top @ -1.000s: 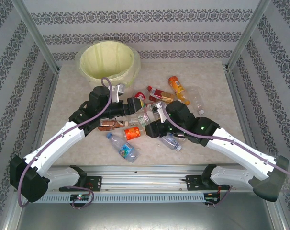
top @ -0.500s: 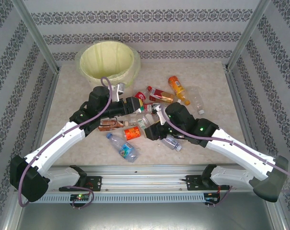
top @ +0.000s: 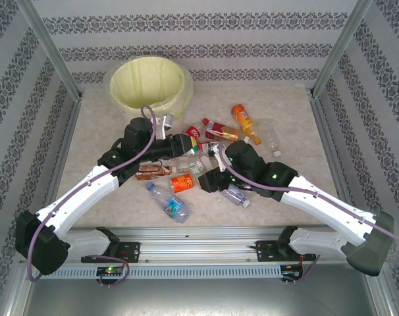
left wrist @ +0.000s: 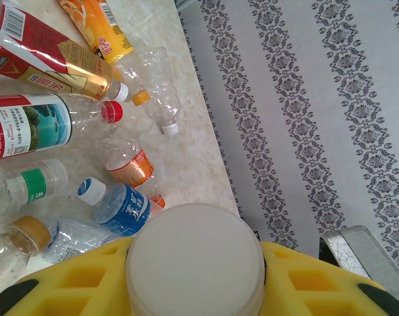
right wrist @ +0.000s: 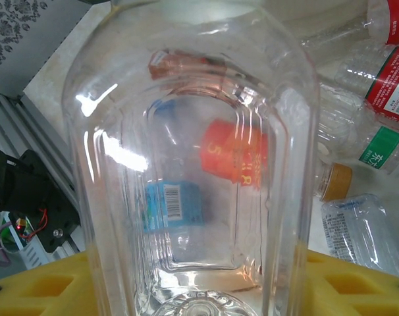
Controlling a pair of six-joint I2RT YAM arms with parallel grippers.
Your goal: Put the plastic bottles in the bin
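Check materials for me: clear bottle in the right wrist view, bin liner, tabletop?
Clear bottle: thin transparent plastic, glossy. Labels behind it show through, and it has moulded ribs and sharp highlights.
Bin liner: probably pale yellow plastic film, with a soft sheen and wrinkles over the rim.
Tabletop: beige, mottled stone look. Laminate or real stone, cannot tell.

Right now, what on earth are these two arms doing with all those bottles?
Two robot arms are moving plastic bottles from a table into the bin at its far left corner. The left end effector is clamped on what looks like a white-capped bottle; the right end effector grips a clear bottle near its base. Both are mid-table, not yet at the bin.
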